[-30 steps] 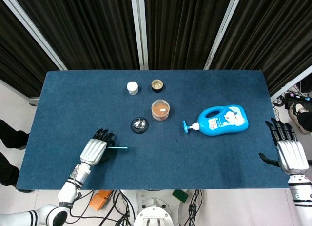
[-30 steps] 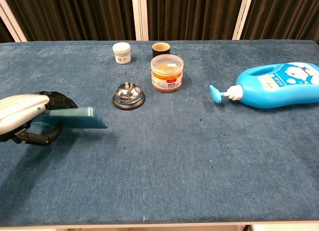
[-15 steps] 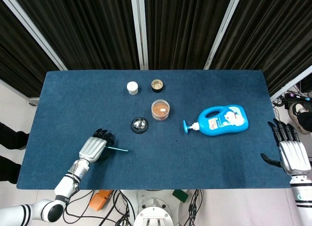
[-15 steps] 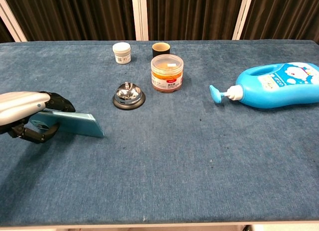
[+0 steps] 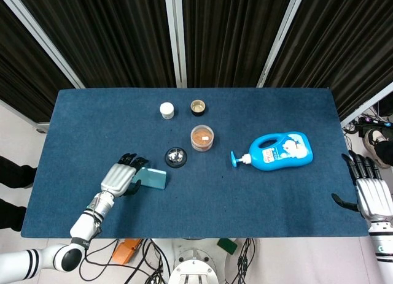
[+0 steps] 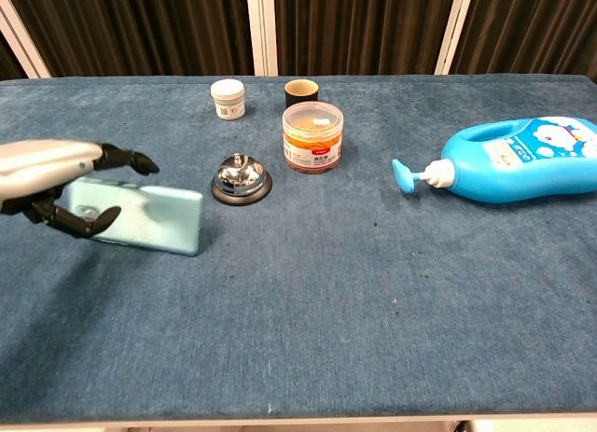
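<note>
**A:** What's the setting?

**B:** Black curtains with pale uprights behind a tabletop (image 5: 276,106) covered in blue cloth. Toward the far edge stand a white jar (image 5: 166,110), a dark cup (image 5: 198,107) and an orange-lidded jar (image 5: 202,137). A blue pump bottle (image 5: 279,151) lies on its side toward the right edge.

**B:** And the work in hand?

**A:** The left hand (image 6: 51,180) has let go of a teal phone-like slab (image 6: 140,217) near the front-left corner, fingers spread along its face, thumb underneath. The slab looks tilted, its lower edge about at the cloth, just beside the desk bell (image 6: 240,179). I'd judge it is already released.

**B:** The other hand?

**A:** The right hand (image 5: 370,195) hangs off the right edge, fingers apart, holding nothing.
</note>
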Tool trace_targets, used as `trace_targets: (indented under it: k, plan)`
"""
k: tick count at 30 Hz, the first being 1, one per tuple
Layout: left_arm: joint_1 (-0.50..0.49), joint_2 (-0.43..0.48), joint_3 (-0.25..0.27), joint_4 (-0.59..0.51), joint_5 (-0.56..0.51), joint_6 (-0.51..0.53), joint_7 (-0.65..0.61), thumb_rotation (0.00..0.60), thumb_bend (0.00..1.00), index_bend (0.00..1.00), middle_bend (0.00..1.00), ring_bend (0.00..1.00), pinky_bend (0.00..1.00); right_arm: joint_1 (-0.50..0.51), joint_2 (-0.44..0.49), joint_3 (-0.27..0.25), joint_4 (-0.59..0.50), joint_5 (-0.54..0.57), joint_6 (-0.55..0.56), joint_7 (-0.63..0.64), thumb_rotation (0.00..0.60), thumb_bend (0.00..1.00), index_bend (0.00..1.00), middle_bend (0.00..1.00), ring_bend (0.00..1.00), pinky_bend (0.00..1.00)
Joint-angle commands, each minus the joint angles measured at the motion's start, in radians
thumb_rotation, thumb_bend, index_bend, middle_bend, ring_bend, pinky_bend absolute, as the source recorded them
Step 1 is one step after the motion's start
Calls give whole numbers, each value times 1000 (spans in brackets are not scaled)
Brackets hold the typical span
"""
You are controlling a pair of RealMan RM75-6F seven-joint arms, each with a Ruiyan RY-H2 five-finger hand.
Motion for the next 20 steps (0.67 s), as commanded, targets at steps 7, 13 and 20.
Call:
trace_targets:
  k: [7,13,20]
  plan:
    - [104,67,-33,-1,97,248,-131,600,370,117,105,50,0,-6,10,1,8,1,7,12,600,295,0,47,0,0]
    - [242,158,2,18,176,444,-245,600,119,117,105,57,0,-6,15,0,3,-12,13,13,600,296,0,47,0,0]
    - [377,261,80,13,230,561,-318,600,77,117,103,46,0,-6,12,-5,-15,-29,18,-6,600,295,0,47,0,0]
